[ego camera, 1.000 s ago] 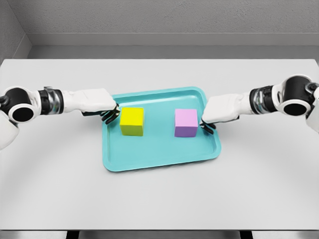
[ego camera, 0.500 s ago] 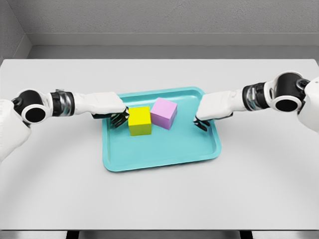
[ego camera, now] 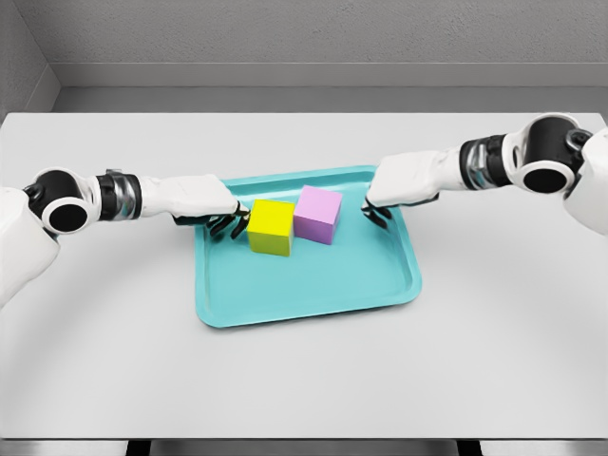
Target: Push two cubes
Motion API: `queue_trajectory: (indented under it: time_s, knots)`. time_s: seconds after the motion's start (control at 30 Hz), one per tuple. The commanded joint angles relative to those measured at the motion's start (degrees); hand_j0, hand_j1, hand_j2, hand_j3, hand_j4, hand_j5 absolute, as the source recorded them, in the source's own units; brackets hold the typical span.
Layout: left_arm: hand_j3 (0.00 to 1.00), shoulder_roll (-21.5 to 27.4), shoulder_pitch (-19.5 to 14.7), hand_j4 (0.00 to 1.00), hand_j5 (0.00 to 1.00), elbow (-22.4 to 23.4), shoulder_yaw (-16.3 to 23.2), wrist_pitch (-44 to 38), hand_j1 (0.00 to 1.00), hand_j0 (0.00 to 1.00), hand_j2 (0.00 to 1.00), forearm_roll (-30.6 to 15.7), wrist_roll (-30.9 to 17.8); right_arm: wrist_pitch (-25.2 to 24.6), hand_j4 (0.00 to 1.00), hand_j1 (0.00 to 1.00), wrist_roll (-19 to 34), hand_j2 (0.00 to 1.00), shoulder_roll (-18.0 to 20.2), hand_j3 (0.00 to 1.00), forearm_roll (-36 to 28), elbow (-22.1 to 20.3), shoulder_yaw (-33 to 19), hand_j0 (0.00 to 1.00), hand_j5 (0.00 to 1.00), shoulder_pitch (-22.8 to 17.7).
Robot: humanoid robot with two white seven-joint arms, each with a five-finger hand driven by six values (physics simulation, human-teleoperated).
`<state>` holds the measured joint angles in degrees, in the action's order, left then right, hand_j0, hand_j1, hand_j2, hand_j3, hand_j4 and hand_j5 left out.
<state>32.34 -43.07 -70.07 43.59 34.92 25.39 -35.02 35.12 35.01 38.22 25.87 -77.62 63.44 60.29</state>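
Two cubes side by side on a teal tray, itself flat on a pale grey tabletop. Yellow cube just beyond the left hand's fingers, touching them or nearly so; contact hard to settle from this angle. Left hand reaching in over the tray's left rim, dark fingers curled downward, closed on nothing. Pink cube pressed against the yellow cube's right side, turned slightly askew, both sitting in the tray's rear half. Right hand over the tray's back right corner, its fingers bent downward and empty, clearly apart from the pink cube with bare tray floor between. Both white forearms stretched inward from opposite sides, palms facing down.
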Motion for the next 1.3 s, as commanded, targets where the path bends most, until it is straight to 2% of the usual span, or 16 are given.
queue_trajectory:
  time_s: [0.0, 0.03, 0.07, 0.1, 0.2, 0.23, 0.37, 0.57, 0.7, 0.87, 0.9, 0.93, 1.2, 1.27]
  knots:
    - [0.14, 0.09, -0.09, 0.14, 0.14, 0.72, -0.08, 0.08, 0.14, 0.14, 0.14, -0.08, 0.02, -0.12, 0.32, 0.32, -0.01, 0.32, -0.43, 0.32, -0.21, 0.19, -0.07, 0.32, 0.32, 0.00]
    - [0.32, 0.71, -0.70, 0.32, 0.32, 1.34, -0.70, 0.08, 0.32, 0.32, 0.32, -0.69, 0.02, -0.12, 0.32, 0.32, -0.01, 0.32, -0.69, 0.32, -0.29, 0.80, -0.07, 0.32, 0.32, 0.18]
    - [0.69, 1.32, -0.79, 0.69, 0.69, 2.48, -1.93, 0.08, 0.69, 0.69, 0.69, -3.42, 0.02, -0.12, 0.32, 0.32, -0.01, 0.32, -1.13, 0.32, -0.29, 1.86, -0.07, 0.32, 0.32, 0.70]
    - [0.77, 2.46, -0.88, 0.77, 0.77, 3.27, -2.81, 0.08, 0.77, 0.77, 0.77, -5.26, 0.02, -0.12, 0.32, 0.32, -0.01, 0.32, -1.40, 0.32, -0.29, 2.56, -0.16, 0.32, 0.32, 1.05]
    - [0.83, 5.71, -0.88, 0.83, 0.83, 3.18, -3.95, 0.08, 0.83, 0.83, 0.83, -9.13, 0.02, -0.12, 0.32, 0.32, -0.01, 0.32, -3.07, 0.32, -0.38, 5.90, -0.51, 0.32, 0.32, 2.72]
    - [0.87, 8.62, -0.88, 0.87, 0.87, 2.92, -3.95, 0.08, 0.87, 0.87, 0.87, -13.26, 0.02, -0.12, 0.32, 0.32, -0.01, 0.32, -4.47, 0.32, -0.38, 7.74, -0.43, 0.32, 0.32, 3.34]
    - [0.95, 9.32, -0.70, 0.95, 0.95, 2.83, -3.95, 0.08, 0.95, 0.95, 0.95, -15.11, 0.02, -0.12, 0.32, 0.32, -0.01, 0.32, -9.39, 0.32, -0.29, 14.51, -0.34, 0.32, 0.32, 6.94]
    - [0.95, 9.67, -0.53, 0.95, 0.95, 2.74, -3.95, 0.08, 0.95, 0.95, 0.95, -15.46, 0.02, -0.12, 0.32, 0.32, -0.01, 0.32, -14.14, 0.32, 0.41, 20.93, 0.19, 0.32, 0.32, 8.79]
    - [0.94, 9.67, -0.53, 0.94, 0.94, 2.74, -3.95, 0.08, 0.94, 0.94, 0.94, -15.46, 0.02, -0.12, 0.32, 0.32, -0.01, 0.32, -16.60, 0.32, 1.73, 23.21, 1.77, 0.32, 0.32, 8.70]
    - [0.65, 10.29, -0.35, 0.65, 0.65, 2.48, -3.95, 0.08, 0.65, 0.65, 0.65, -15.46, 0.02, -0.12, 0.32, 0.32, -0.01, 0.32, -17.66, 0.32, 1.82, 23.57, 2.91, 0.32, 0.32, 8.61]
    - [0.55, 10.29, -0.35, 0.55, 0.55, 2.39, -3.78, 0.08, 0.55, 0.55, 0.55, -15.46, 0.02, -0.12, 0.32, 0.32, -0.01, 0.32, -17.83, 0.32, 1.73, 23.48, 2.91, 0.32, 0.32, 8.61]
    - [0.52, 10.38, -0.26, 0.52, 0.52, 2.39, -3.78, 0.08, 0.52, 0.52, 0.52, -15.46, 0.02, -0.12, 0.32, 0.32, -0.01, 0.32, -17.92, 0.32, 1.73, 23.48, 2.91, 0.32, 0.32, 8.61]
    - [0.52, 10.38, -0.18, 0.52, 0.52, 2.48, -3.78, 0.08, 0.52, 0.52, 0.52, -15.46, 0.02, -0.12, 0.32, 0.32, -0.01, 0.32, -18.45, 0.32, 1.82, 23.57, 3.71, 0.32, 0.32, 8.61]
    - [0.52, 10.38, -0.18, 0.52, 0.52, 2.39, -3.86, 0.08, 0.52, 0.52, 0.52, -15.46, 0.02, -0.12, 0.32, 0.32, -0.01, 0.32, -19.33, 0.32, 2.96, 25.23, 3.62, 0.32, 0.32, 8.70]
